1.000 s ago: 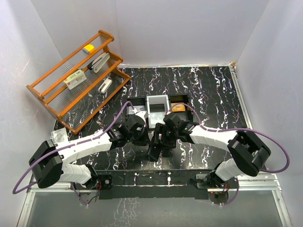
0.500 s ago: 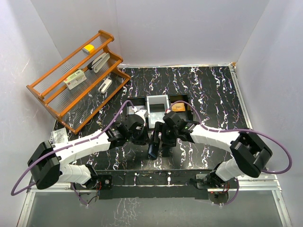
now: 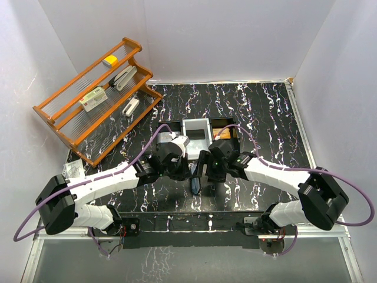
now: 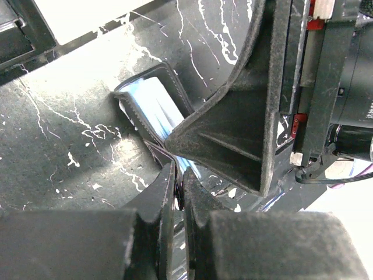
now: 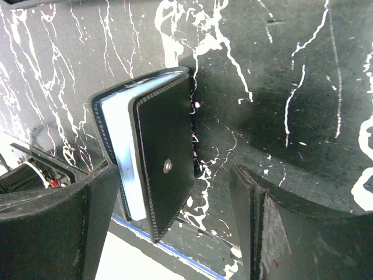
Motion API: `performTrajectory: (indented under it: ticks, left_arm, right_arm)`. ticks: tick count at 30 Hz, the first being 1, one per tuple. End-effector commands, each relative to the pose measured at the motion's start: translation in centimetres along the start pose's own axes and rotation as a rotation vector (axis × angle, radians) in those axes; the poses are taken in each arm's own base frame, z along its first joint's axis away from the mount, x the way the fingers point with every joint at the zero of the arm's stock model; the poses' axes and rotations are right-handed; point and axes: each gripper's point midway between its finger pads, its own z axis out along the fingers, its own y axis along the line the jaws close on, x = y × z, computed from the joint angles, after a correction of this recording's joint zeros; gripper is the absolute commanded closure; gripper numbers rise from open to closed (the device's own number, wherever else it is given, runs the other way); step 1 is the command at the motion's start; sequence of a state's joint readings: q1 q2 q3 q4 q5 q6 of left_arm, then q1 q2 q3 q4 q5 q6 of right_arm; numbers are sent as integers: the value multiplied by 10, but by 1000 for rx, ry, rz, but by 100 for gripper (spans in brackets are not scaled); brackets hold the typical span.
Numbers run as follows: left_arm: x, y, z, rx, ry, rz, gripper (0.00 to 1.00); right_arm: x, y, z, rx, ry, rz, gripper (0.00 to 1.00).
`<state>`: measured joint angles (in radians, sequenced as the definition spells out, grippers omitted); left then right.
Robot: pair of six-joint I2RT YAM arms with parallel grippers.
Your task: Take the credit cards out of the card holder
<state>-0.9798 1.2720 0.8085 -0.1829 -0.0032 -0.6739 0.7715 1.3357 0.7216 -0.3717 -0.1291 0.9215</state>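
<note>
Opening the card holder [image 5: 166,169] is judged to be the step in hand, since no card is seen drawn out. The holder is stood on its edge on the black marbled counter [image 3: 265,112], between the two grippers and on the near side of the black three-compartment tray [image 3: 211,128]. Its two black covers are parted only a little. A strip of glossy light blue lining is shown in the gap, but single cards cannot be told apart there.

The left gripper [image 4: 179,184] is clenched. In the left wrist view one cover of the holder appears to be pinched between its fingers, so the holder is taken to be grasped and steadied from that side. The right gripper [image 5: 175,192] is released. Its jaws are spread wide to either side of the holder, one finger just beside the open blue edge and the other apart from the outer cover, and nothing is clamped by it.

For the next move, the free cover would need to be caught by the right gripper and swung away from the held one, so that the pockets are laid open. Only then could a card's edge be pinched and slid out. Care is called for: the gap is narrow, the lining looks slippery, and the upright holder could be tipped or dragged if the left hold is loosened.
</note>
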Motion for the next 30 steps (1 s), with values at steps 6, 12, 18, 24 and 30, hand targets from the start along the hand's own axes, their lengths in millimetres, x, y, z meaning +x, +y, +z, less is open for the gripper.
performTrajectory:
  ticks: [6,12,18,24,30]
  left_arm:
    - [-25,-24,-18,73,-82,39,100]
    - [-1,6,-12,-41,-17,26,100]
    - [20,51,-24,-215,-8,26,100]
    - [42,81,-31,-312,11,-15,100]
    - [61,102,-31,-386,45,-48,100]
  right_arm:
    - [-13,-38,-6,166,-77,10,26]
    - [-24,-26,-16,143,-107,-16,26]
    - [-25,3,-27,-6,-106,-80,31]
    - [-15,28,-20,-157,-45,-109,38]
    - [-5,47,-9,-239,57,-115,43]
